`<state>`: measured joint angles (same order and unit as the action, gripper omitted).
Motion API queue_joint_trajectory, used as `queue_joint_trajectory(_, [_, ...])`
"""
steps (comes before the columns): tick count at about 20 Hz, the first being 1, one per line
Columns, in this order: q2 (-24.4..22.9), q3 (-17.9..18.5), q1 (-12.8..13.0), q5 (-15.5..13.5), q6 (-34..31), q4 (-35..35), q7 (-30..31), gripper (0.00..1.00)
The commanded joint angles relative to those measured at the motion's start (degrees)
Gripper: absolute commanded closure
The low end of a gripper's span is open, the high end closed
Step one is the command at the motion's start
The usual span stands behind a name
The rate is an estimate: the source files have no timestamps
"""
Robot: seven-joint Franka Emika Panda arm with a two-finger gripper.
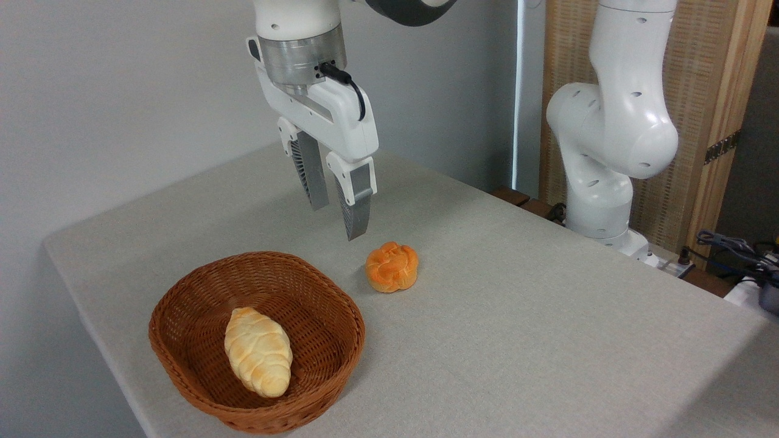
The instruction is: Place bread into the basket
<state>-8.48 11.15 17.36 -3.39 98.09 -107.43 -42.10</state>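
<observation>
Fingers (316, 182) hang point-down in the air, a wide gap between them, nothing held. Both are grey, ribbed on the inner faces, fixed under a white hand with a black cable plugged in at the metal wrist ring. Their tips (354, 228) sit above the far rim of the basket, clear of it and of the worktop.

Left to right, taking the basket as the marker:

Basket (182, 359): brown woven wicker, oval, low sides, near the front left edge of the worktop (517, 316). Rim intact, standing flat.

Bread (258, 351): inside the basket, lying on its floor, long axis running from the far left toward the near right. Pale yellow-beige, ridged and segmented on top, tapered ends. The near end rests close against the basket's front wall. Not touched by the fingers, which are well above and behind it.

Bun (392, 266): round, orange, knotted top, on the bare worktop just to the right of the basket's far rim, apart from it. It lies below and slightly right of the finger tips, no contact.

Arm base (608, 134): white jointed column, well to the right of the basket, beyond the worktop's far edge, with a slatted wooden panel (718, 91) behind it. Loose cables (730, 249) lie further right again.

Worktop covering is plain light grey cloth.
</observation>
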Motion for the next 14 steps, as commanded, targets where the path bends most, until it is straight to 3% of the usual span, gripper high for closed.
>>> queue_joint_trajectory(1, [-0.49,0.72,0.39,-1.09,-1.32,0.46,-0.27,0.0])
queue_joint_trajectory(4, [-0.4,0.63,0.13,-1.61,-1.06,0.73,-0.44,0.0])
queue_joint_trajectory(6, [-0.49,-2.16,-5.64,-4.15,-0.97,0.73,-0.88,0.0])
queue_joint_trajectory(8, [-0.4,-6.47,-10.04,-4.78,-0.97,0.73,-1.06,0.0])
queue_joint_trajectory(10, [-0.4,-9.12,-12.96,-5.22,-0.88,0.73,-1.15,0.0])
queue_joint_trajectory(14, [-0.4,-9.21,-12.97,-5.31,-0.79,0.73,-1.23,0.0])
